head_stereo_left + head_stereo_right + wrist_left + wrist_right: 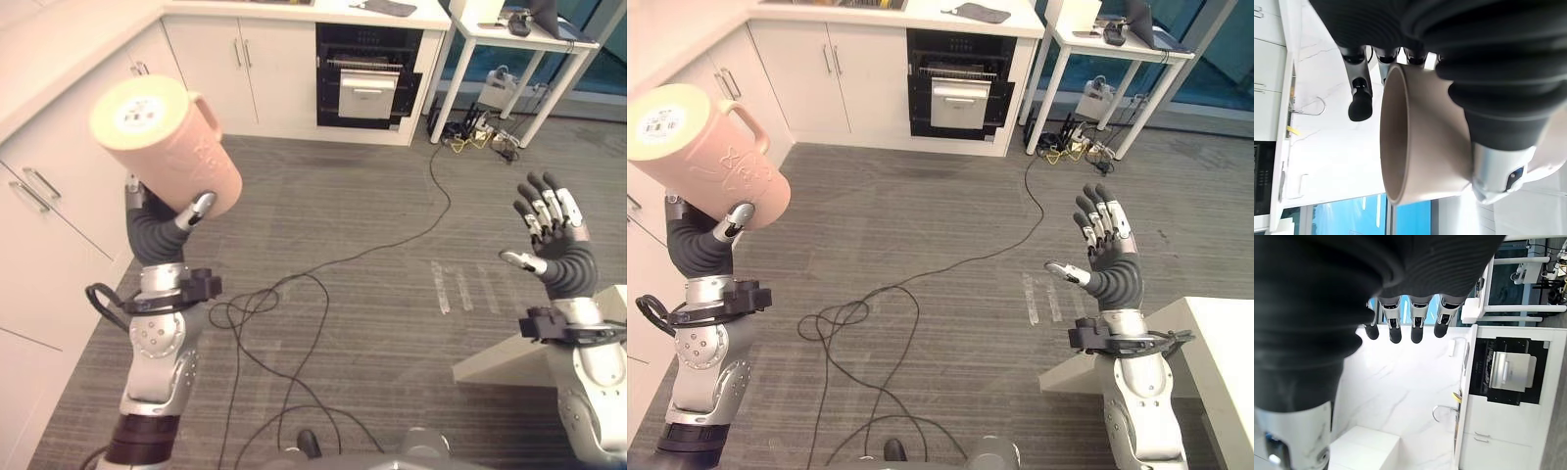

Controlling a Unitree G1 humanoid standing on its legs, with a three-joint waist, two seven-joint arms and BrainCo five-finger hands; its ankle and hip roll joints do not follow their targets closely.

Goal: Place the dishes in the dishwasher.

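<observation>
My left hand (pixel 154 233) is raised at the left and shut on a pale pink mug (pixel 167 147), thumb curled against its side. The mug is tilted, its flat base towards me and its handle at the upper right. In the left wrist view the mug's rim (pixel 1396 142) shows beside the fingers (pixel 1359 100). My right hand (pixel 1107 262) is held up at the right, open and holding nothing, fingers (pixel 1396 328) spread straight. The dishwasher (pixel 367 78), a dark open bay with a silver front panel inside, is set in the far cabinets, well away from both hands.
White cabinets (pixel 59 196) run along the left and the back under a white countertop (pixel 59 39). A white table (pixel 519 39) with gear under it stands at the back right. A white block (pixel 1215 362) sits low beside my right arm. Grey floor lies between.
</observation>
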